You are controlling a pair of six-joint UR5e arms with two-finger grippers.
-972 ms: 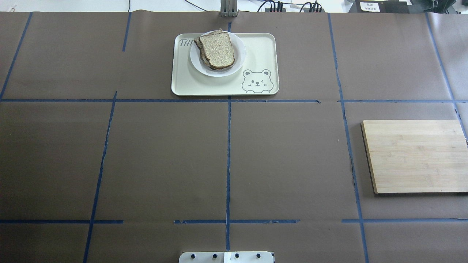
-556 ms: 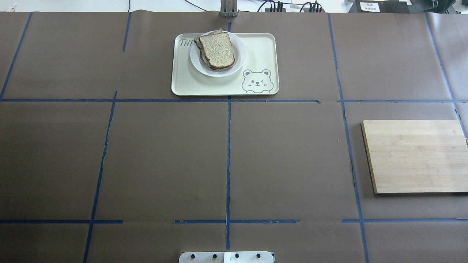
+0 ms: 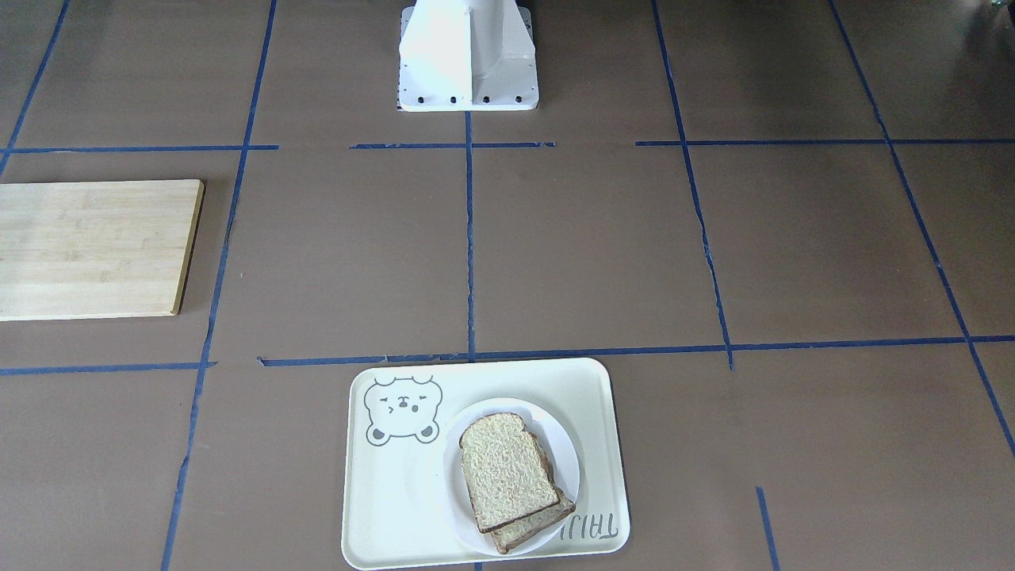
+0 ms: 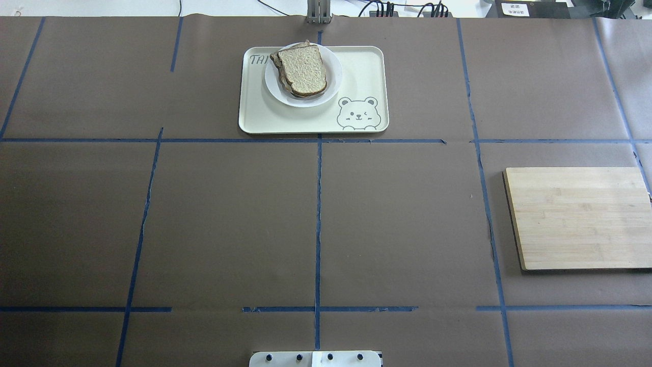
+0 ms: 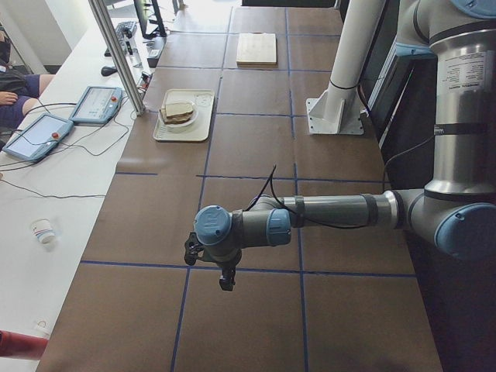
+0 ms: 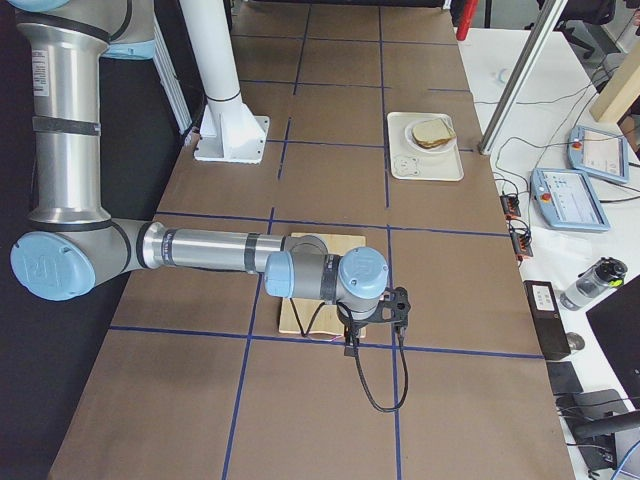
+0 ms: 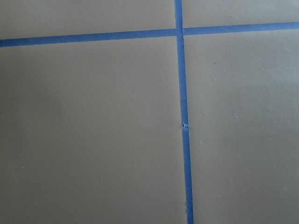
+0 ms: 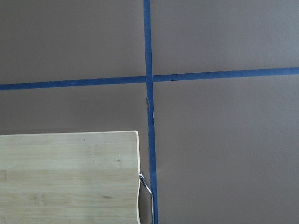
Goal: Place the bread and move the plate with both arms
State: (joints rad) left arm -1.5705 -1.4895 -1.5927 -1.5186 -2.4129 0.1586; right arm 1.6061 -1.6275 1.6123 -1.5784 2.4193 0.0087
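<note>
A slice of bread [image 4: 302, 70] lies on top of a second slice on the small white plate [image 4: 333, 76], which sits on the cream bear tray [image 4: 367, 66] at the far middle of the table. The front-facing view shows the bread [image 3: 507, 472], the lower slice's edge [image 3: 533, 530] and the plate [image 3: 567, 460]. Both arms are off to the table's ends. The left gripper [image 5: 225, 279] shows only in the exterior left view and the right gripper [image 6: 350, 345] only in the exterior right view, both hanging over the paper. Both are open.
A pale wooden board [image 4: 578, 216] lies at the right side; its corner shows in the right wrist view [image 8: 65, 177], under the right wrist. The white pedestal [image 3: 468, 55] stands at the robot's edge. Brown paper with blue tape lines covers the table.
</note>
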